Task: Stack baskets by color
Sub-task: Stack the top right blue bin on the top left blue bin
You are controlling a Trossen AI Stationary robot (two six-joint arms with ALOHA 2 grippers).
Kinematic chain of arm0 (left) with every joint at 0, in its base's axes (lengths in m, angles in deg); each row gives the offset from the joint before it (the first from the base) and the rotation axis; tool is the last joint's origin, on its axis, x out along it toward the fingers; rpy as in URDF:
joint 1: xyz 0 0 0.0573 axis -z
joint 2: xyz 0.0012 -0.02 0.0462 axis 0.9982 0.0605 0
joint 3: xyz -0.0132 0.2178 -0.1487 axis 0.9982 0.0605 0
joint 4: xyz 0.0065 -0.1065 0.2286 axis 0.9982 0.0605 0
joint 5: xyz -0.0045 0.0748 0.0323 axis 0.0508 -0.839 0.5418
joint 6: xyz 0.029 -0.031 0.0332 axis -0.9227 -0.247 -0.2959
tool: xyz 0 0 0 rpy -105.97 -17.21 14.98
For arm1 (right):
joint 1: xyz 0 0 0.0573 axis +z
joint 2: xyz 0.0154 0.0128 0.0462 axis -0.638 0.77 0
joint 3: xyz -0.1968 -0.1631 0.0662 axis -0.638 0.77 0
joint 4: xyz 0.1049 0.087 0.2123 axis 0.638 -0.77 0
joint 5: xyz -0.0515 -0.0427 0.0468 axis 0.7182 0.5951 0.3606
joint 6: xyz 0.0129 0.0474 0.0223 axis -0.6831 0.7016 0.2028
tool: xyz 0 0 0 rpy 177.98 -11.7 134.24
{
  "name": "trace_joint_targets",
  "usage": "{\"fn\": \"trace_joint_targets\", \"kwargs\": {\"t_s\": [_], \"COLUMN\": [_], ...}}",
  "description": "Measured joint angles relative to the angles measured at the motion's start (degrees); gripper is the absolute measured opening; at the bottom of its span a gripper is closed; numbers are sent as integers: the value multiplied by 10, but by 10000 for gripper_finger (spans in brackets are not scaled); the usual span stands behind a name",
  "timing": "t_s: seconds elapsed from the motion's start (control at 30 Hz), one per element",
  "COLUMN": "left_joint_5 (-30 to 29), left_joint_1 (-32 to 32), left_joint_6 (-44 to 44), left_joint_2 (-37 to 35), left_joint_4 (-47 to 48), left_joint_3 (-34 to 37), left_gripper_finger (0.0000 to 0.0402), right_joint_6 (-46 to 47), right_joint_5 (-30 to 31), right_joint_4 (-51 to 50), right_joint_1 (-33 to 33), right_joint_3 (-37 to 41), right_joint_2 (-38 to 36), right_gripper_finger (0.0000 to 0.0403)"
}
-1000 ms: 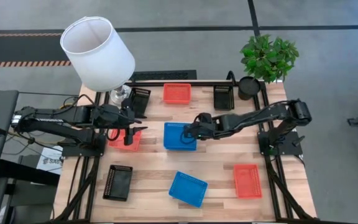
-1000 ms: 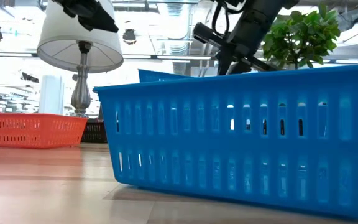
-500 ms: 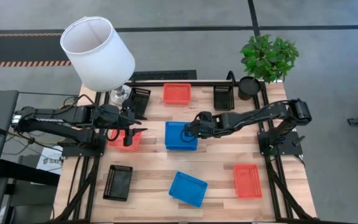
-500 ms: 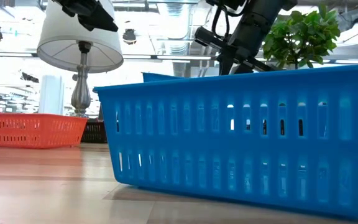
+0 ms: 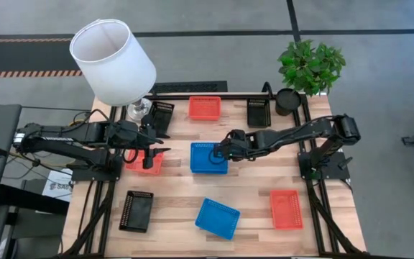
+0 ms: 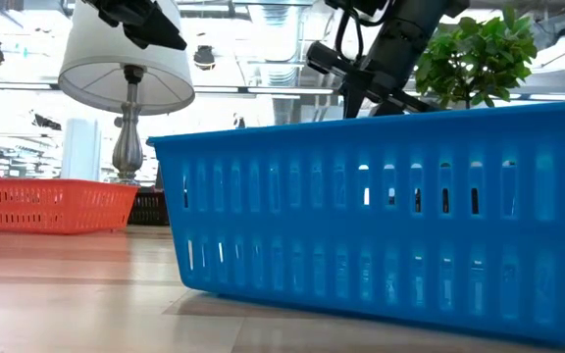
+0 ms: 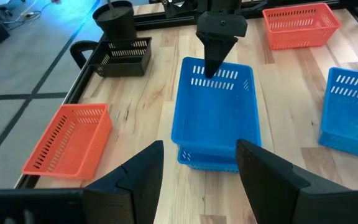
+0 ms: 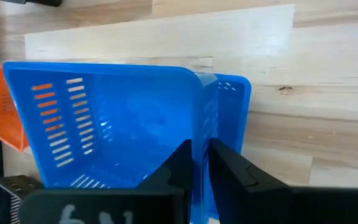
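**Blue baskets nested at mid-desk, right jaws at the rim**

Grey floor with dark lines surrounds the pale wooden desk (image 5: pixel 178 205), which sits in a black frame. No readable writing or brand shows on anything; a white sheet (image 5: pixel 58 183) at the desk's left edge carries print too small to read.

At the centre, a blue perforated plastic basket (image 5: pixel 208 157) sits nested in a second blue one; the left wrist view shows the lower rim under it. The right gripper (image 5: pixel 223 151) is at this stack's right-hand rim, and the right wrist view shows its jaws slightly apart, one on each side of the basket wall (image 8: pixel 197 124); whether they still press it cannot be told. A third blue basket (image 5: pixel 217 218) lies askew near the front edge.

The left gripper (image 5: pixel 151 152) hangs over a red-orange mesh basket (image 5: pixel 141 162) on the desk's left side, jaws apart and empty. Other red-orange baskets sit at the back centre (image 5: pixel 204 107) and front right (image 5: pixel 286 208). Black mesh baskets are at the back left (image 5: pixel 161 115), back right (image 5: pixel 258 112) and front left (image 5: pixel 136 211).

A white lampshade (image 5: pixel 113 60) overhangs the back left corner, clear of that black basket. A round black pot (image 5: pixel 287 101) and a green leafy plant (image 5: pixel 310 66) stand at the back right corner.
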Motion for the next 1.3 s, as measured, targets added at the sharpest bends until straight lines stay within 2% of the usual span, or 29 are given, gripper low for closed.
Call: {"fn": "trace_joint_targets", "kwargs": {"t_s": [0.37,0.7,0.83,0.93,1.07,1.3], "left_joint_5": [-1,-3,-3,-3,-3,-3], "left_joint_1": [0,0,0,0,0,0], "left_joint_6": [7,9,16,17,19,19], "left_joint_2": [0,0,0,0,0,0], "left_joint_4": [0,0,0,0,0,0], "left_joint_3": [0,0,0,0,0,0], "left_gripper_finger": [190,190,190,190,190,190], "right_joint_6": [11,-13,-15,-24,-38,-55], "right_joint_5": [-3,1,2,4,18,19], "right_joint_4": [0,8,12,13,13,13], "right_joint_1": [0,0,0,0,0,0], "right_joint_3": [7,7,7,7,7,7], "right_joint_2": [0,0,0,0,0,0], "right_gripper_finger": [113,210,230,229,208,128]}}
